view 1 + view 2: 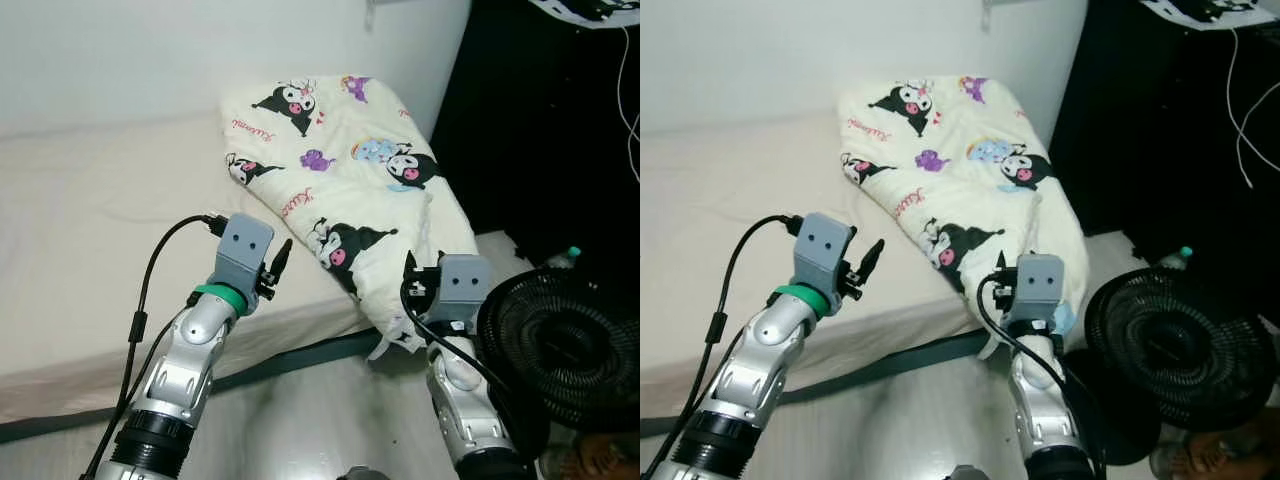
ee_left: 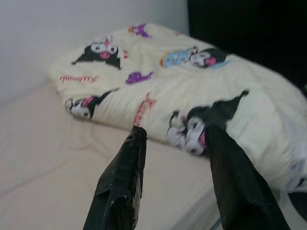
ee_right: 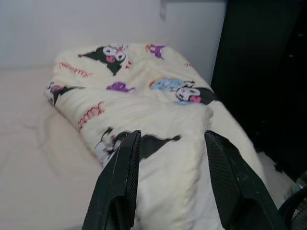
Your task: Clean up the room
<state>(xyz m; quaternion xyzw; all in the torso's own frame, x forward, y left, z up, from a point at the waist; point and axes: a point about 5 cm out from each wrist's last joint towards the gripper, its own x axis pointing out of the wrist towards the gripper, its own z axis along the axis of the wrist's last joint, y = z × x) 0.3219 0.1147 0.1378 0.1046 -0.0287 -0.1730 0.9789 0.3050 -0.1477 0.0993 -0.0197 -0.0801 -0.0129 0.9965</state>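
Note:
A cream quilt [image 1: 350, 160] printed with black cartoon characters lies bunched on the right part of the bed [image 1: 100, 220], one end hanging over the bed's front edge. My left gripper [image 1: 281, 260] hovers open over the bare mattress, a little to the left of the quilt. In the left wrist view its fingers [image 2: 125, 177] point at the quilt [image 2: 192, 81] with nothing between them. My right gripper [image 3: 172, 139] stands open in front of the hanging end of the quilt [image 3: 158, 110], also holding nothing.
A black floor fan [image 1: 560, 340] stands at the right, close to my right arm, with a green-capped bottle [image 1: 570, 254] behind it. Dark furniture [image 1: 540, 100] rises past the bed's right end. A white wall runs behind the bed. Pale floor lies below the bed edge.

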